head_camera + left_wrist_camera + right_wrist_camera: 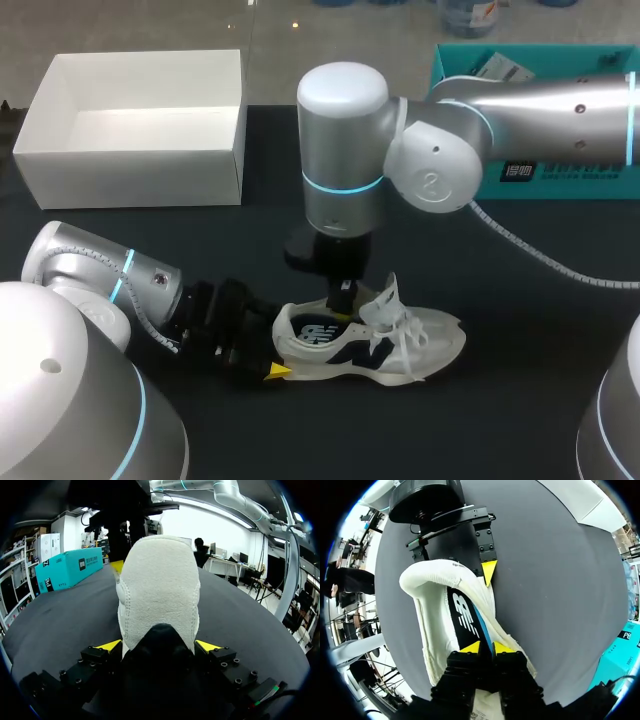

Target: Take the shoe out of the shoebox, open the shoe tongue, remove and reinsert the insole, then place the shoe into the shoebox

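Heel end, left: closed off by the left gripper [157,646], clamped on both sides of the shoe [400,345].
Shoe mouth: blocked from above by the right gripper [487,647], pinching the insole [462,617].
Right of toe: open table [530,380]; a cable [540,255] crosses farther back.
Near side: open strip.
Far left: shoebox [130,170], top open.
Far right: teal box [70,567] under the right arm [540,110].

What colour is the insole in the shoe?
The insole is black with a white mark and blue edge; right wrist view shows it best.
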You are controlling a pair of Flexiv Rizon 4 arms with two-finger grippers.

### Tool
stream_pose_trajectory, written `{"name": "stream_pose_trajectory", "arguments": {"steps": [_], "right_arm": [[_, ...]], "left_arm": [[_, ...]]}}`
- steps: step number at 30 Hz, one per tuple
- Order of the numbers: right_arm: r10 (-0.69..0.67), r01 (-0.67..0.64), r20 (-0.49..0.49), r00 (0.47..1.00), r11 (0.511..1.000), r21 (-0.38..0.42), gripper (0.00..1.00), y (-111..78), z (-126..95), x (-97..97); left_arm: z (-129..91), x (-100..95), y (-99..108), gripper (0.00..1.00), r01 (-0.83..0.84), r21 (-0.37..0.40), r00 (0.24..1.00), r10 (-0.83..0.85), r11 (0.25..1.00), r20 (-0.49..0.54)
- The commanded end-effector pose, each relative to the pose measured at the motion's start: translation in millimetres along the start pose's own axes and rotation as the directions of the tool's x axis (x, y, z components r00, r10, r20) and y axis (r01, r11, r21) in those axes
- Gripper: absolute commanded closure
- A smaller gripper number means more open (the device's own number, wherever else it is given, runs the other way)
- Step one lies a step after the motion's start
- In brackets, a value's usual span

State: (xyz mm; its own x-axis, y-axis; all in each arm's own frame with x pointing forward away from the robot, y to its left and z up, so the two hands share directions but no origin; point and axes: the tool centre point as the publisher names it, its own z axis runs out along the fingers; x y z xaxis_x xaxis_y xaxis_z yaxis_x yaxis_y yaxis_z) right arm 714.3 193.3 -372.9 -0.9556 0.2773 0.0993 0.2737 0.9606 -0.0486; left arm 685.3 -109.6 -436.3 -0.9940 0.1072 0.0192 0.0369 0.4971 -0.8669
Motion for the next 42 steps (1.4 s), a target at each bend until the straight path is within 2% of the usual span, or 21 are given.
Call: {"name": "stream_pose_trajectory", "arguments": {"steps": [1, 3, 11, 23, 24, 25, 27, 32, 42], "right_arm": [[-0.001, 0.001, -0.006, 1.000, 1.000, -0.002, 0.70, 2.6, 3.9, -2.3], [-0.001, 0.001, -0.008, 1.000, 1.000, -0.004, 0.64, 2.8, 3.8, -2.2], [0.002, -0.002, -0.018, 1.000, 1.000, -0.011, 0.63, 1.0, 5.9, 0.4], [-0.035, 0.030, -0.109, 0.993, 0.999, -0.042, 0.64, 18.5, 42.5, 13.6], [-0.036, 0.031, -0.113, 0.993, 0.998, -0.047, 0.65, 19.0, 45.5, 14.7], [-0.038, 0.032, -0.117, 0.992, 0.998, -0.049, 0.73, 18.7, 47.5, 15.6], [-0.037, 0.031, -0.122, 0.992, 0.998, -0.050, 1.00, 16.9, 48.7, 17.2], [-0.034, 0.028, -0.126, 0.991, 0.998, -0.049, 1.00, 9.7, 41.5, 17.3], [-0.045, 0.039, -0.123, 0.991, 0.998, -0.057, 1.00, 8.9, 18.5, 11.6]], "left_arm": [[5.4, 1.3, 6.5, 1.00, 0.000, -0.004, 1.000, 0.000, 1.000, 0.001], [5.4, 1.3, 6.5, 1.00, 0.000, -0.004, 1.000, 0.000, 1.000, 0.001], [5.4, 1.3, 6.5, 1.00, 0.000, -0.004, 1.000, 0.000, 1.000, 0.001], [5.4, 1.3, 6.5, 1.00, 0.000, -0.004, 1.000, 0.000, 1.000, 0.001], [5.4, 1.3, 6.5, 1.00, 0.000, -0.004, 1.000, 0.000, 1.000, 0.001], [5.4, 1.3, 6.5, 1.00, 0.000, -0.004, 1.000, 0.000, 1.000, 0.001], [5.4, 1.3, 6.5, 1.00, 0.000, -0.004, 1.000, 0.000, 1.000, 0.001], [5.4, 1.3, 6.5, 1.00, 0.000, -0.004, 1.000, 0.000, 1.000, 0.001], [5.4, 1.3, 6.5, 1.00, 0.000, -0.004, 1.000, 0.000, 1.000, 0.001]]}}
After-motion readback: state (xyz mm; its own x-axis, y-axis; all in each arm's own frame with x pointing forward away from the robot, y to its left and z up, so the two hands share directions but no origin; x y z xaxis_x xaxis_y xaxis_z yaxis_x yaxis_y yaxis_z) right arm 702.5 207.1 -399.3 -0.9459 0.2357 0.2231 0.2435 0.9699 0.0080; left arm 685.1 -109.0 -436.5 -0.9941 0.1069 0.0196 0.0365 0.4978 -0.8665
